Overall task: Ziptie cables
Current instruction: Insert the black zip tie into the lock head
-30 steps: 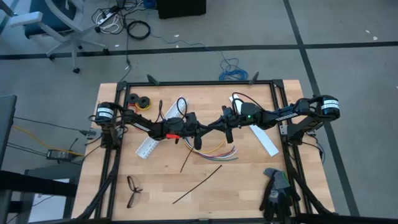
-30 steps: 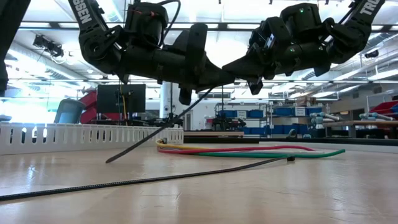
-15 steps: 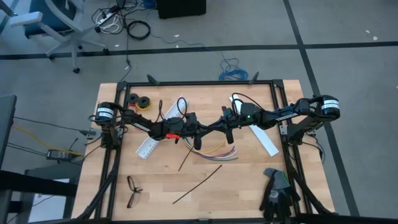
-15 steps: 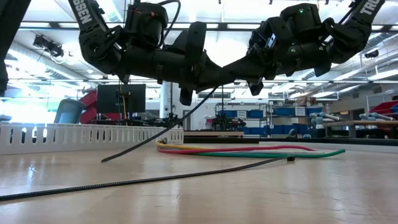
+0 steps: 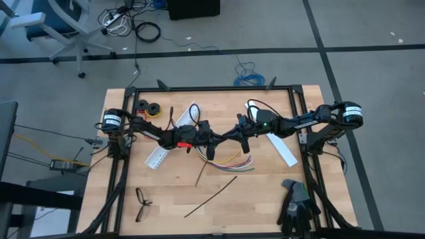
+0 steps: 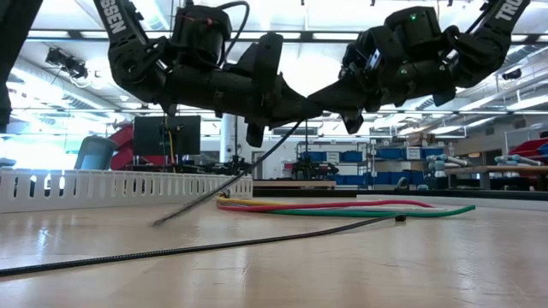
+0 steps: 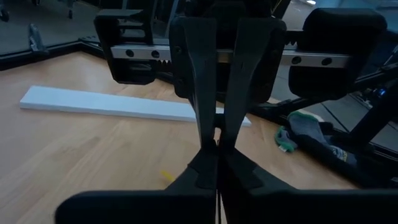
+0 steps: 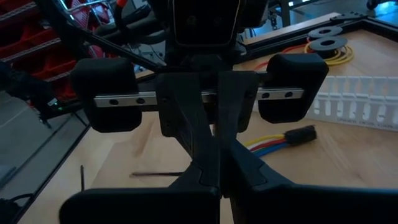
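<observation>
Wooden table [image 5: 265, 192] inside a black frame, grey floor around it, a workshop with shelving beyond.

Both arms meet over the table's middle, tips facing each other and raised off the surface. Left gripper [image 5: 214, 141] comes in from the left, right gripper [image 5: 224, 137] from the right; their tips are touching or very nearly so. Both pairs of jaws are closed narrow. Each wrist view shows the other arm's closed fingers head-on, just ahead.

One ziptie [image 6: 227, 186] hangs slanted from the point where the two grippers meet, its lower end down on the table toward the left in the low view. In the high view it shows as a short dark line [image 5: 202, 171] just near of the grippers. Which gripper pinches it I cannot tell; it runs up between them.

A second ziptie [image 5: 211, 196] lies flat on the near part of the table, clear of both arms.

Cables [image 5: 232, 162] lie in a loose curved bundle just below and near of the grippers, yellow, red and blue among them, untied.

White slotted strip [image 5: 159, 154] sits left of centre under the left arm. White flat bar [image 5: 282, 149] lies to the right. Black eyeglasses [image 5: 142, 202] near left; gloves [image 5: 294, 202] near right; wire spools [image 5: 149, 107] far left.
</observation>
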You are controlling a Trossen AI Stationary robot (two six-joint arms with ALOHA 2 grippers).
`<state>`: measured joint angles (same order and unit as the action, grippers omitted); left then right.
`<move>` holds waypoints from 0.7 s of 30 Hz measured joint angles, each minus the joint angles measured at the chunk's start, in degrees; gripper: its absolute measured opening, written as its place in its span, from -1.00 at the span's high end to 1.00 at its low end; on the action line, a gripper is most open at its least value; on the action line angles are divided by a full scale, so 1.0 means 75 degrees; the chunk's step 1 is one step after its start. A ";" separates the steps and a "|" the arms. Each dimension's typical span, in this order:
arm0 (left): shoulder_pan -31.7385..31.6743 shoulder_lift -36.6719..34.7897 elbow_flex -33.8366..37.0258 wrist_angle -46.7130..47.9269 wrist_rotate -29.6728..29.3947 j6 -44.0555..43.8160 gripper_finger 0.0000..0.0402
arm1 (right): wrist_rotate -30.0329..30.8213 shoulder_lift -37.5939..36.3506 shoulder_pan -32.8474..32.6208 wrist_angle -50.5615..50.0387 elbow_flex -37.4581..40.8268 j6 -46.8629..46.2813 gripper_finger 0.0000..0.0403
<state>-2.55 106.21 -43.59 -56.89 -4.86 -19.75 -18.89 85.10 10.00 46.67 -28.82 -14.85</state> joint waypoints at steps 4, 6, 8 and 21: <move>-0.0071 0.0000 0.0000 0.0013 0.0078 0.0003 0.98 | 0.0026 0.0000 0.0003 -0.0007 0.0000 -0.0001 1.00; -0.0107 0.0000 0.0000 0.0019 0.0240 -0.0009 0.98 | 0.0016 0.0000 0.0003 -0.0014 0.0000 0.0001 1.00; -0.0111 0.0000 0.0000 0.0019 0.0266 -0.0033 0.98 | 0.0056 0.0000 0.0002 -0.0012 0.0000 0.0001 0.97; -0.0144 -0.0012 0.0140 0.0410 0.0176 -0.0478 0.99 | 0.0856 0.0009 -0.0020 -0.0198 0.0015 0.1151 0.44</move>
<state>-3.63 106.13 -42.55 -53.82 -3.54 -23.33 -12.47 85.17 9.85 45.18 -28.71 -6.21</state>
